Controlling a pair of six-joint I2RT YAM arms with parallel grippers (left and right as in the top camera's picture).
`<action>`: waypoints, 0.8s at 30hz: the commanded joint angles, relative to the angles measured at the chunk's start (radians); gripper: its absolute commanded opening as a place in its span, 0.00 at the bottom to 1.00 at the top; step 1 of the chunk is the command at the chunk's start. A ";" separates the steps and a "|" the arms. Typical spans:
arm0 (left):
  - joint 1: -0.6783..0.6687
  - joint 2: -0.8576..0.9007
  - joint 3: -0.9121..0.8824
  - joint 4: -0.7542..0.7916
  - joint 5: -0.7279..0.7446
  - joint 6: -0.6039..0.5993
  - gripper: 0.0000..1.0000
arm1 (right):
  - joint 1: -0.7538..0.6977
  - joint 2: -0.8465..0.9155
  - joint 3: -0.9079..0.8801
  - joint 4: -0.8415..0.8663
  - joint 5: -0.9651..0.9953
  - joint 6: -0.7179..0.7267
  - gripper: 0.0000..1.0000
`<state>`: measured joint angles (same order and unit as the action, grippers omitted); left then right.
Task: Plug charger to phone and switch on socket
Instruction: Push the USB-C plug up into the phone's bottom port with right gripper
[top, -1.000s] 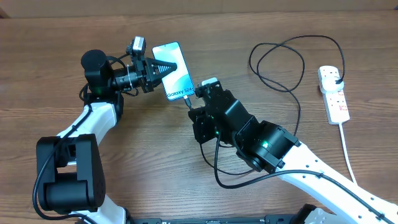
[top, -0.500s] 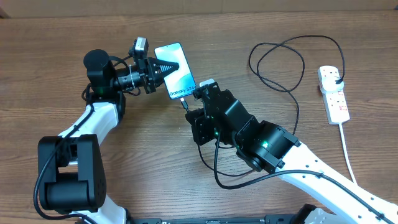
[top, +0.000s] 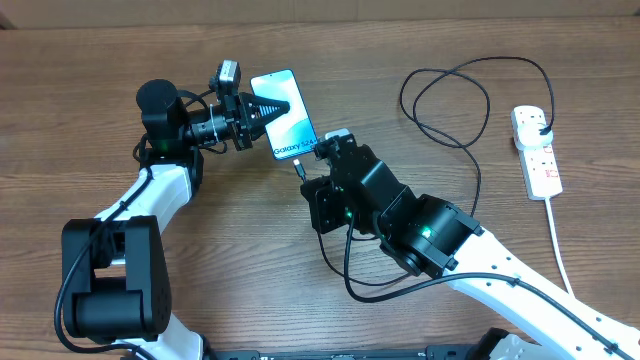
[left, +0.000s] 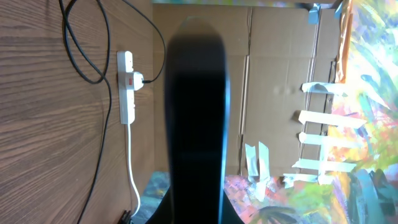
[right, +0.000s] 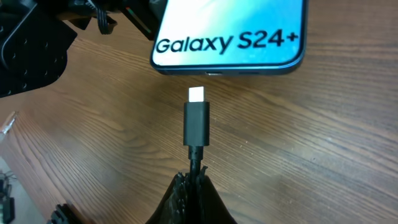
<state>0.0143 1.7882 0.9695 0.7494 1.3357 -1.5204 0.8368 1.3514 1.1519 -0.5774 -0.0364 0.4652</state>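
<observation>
My left gripper (top: 262, 112) is shut on the phone (top: 288, 118) and holds it off the table, its light blue screen facing up. From the left wrist the phone (left: 194, 118) is a dark edge-on slab between the fingers. The right gripper (right: 194, 182) is shut on the charger's cable just behind its black connector (right: 196, 123). The silver tip points at the phone's bottom edge (right: 229, 65), with a short gap between them. The charger cable (top: 440, 100) loops back right to the socket (top: 537, 152), where its white plug sits at the far end.
The socket's white lead (top: 560, 240) runs toward the front right edge. From the left wrist the socket (left: 126, 87) lies near the table edge, with cardboard boxes (left: 273, 74) beyond. The right arm's body (top: 400, 215) fills the table's middle.
My left gripper has carried the phone slightly to the right, closer to the connector. The right gripper has barely shifted and still holds the cable.
</observation>
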 joint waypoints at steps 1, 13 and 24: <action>-0.005 -0.010 0.008 0.011 0.027 0.003 0.04 | -0.001 0.001 0.000 0.001 0.013 0.029 0.04; -0.005 -0.010 0.008 0.062 0.073 0.024 0.04 | -0.002 0.001 0.000 0.016 0.016 0.033 0.04; -0.005 -0.010 0.008 0.071 0.075 -0.008 0.04 | -0.002 0.001 0.000 0.016 0.016 0.033 0.04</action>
<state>0.0143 1.7882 0.9695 0.8089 1.3842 -1.5162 0.8364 1.3514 1.1519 -0.5690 -0.0334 0.4942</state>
